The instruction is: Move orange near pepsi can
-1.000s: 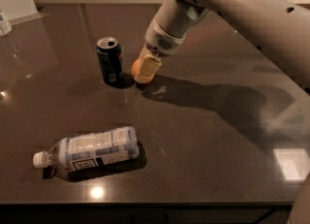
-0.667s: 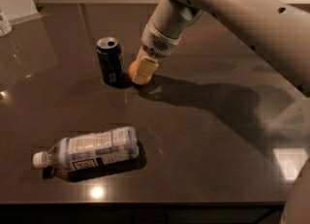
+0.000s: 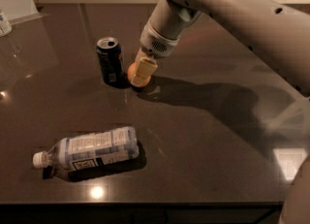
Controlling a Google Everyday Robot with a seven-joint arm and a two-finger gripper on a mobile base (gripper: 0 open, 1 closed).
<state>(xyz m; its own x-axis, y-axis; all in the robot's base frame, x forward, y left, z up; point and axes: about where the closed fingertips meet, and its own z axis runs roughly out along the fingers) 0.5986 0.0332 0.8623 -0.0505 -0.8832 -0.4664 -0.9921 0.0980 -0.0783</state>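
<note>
My end effector (image 3: 141, 72) released the orange (image 3: 131, 69) just beside the can (image 3: 109, 59), which a wide release could have toppled.

A clear plastic water bottle (image 3: 89, 151) lies on its side near the front left of the dark glossy bench (image 3: 208, 169), white cap (image 3: 38, 159) pointing left, well apart from the claw (image 3: 141, 72) low over the bench's middle.
</note>
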